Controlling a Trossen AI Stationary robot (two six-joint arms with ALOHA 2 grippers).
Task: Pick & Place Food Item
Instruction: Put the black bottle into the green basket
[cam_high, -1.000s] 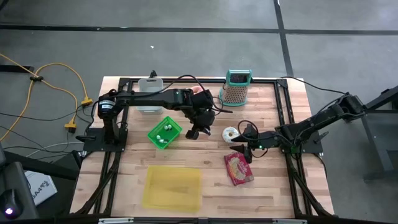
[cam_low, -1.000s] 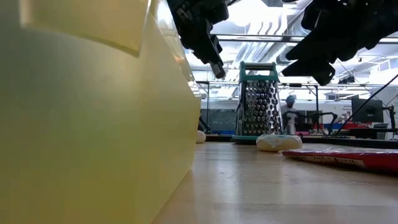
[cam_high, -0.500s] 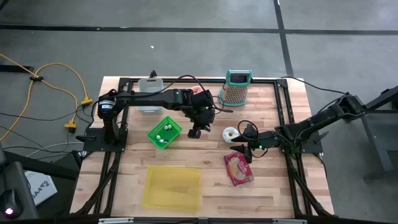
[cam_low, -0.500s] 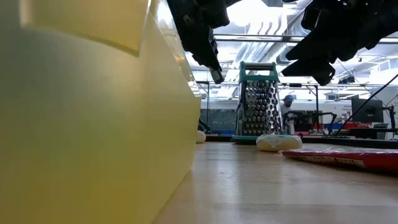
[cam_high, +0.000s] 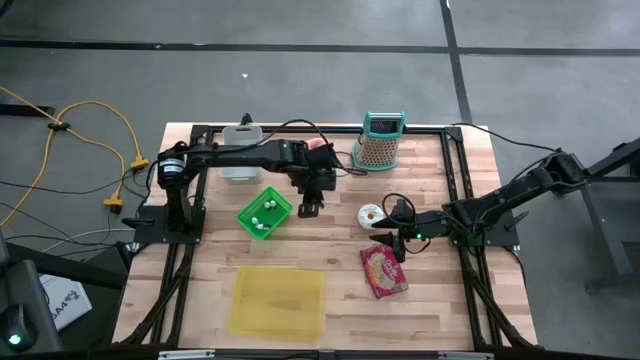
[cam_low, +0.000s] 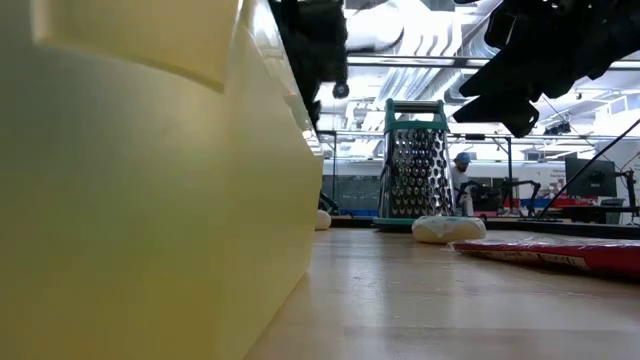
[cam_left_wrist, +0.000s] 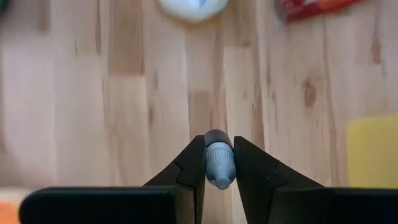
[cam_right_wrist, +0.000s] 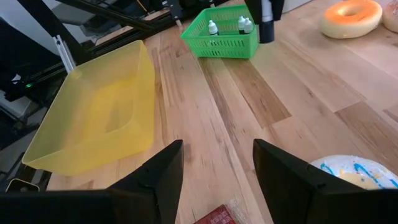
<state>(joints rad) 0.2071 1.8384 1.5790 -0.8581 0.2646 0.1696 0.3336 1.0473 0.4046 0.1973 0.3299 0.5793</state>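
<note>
My left gripper (cam_high: 309, 207) hangs over the table's middle, just right of the green basket (cam_high: 282, 203), shut on a small pale grey bottle-like piece (cam_left_wrist: 218, 163). In the right wrist view it (cam_right_wrist: 266, 25) shows beside the basket (cam_right_wrist: 221, 43), which holds several small white bottles. My right gripper (cam_high: 392, 226) stands open and empty near the white frosted donut (cam_high: 371, 214), which lies flat on the table. A red food packet (cam_high: 384, 270) lies flat nearer the front edge. My left gripper pinches the small grey piece by its sides (cam_left_wrist: 208, 163) between its two fingers. The fingers come from above, slanting down. The piece sits along the fingers, lifted clear of the table.
A yellow bin (cam_high: 278, 300) stands at the near left. A metal grater (cam_high: 379, 140) and a clear container (cam_high: 241, 152) stand at the far edge. An orange donut (cam_right_wrist: 351, 15) lies beyond the basket. Bare wood lies between the basket and the red packet.
My left gripper has gone a little toward the table's far left, closer to the green basket, and has rolled about its own axis, still shut on the small grey piece. My right arm has kept still.
</note>
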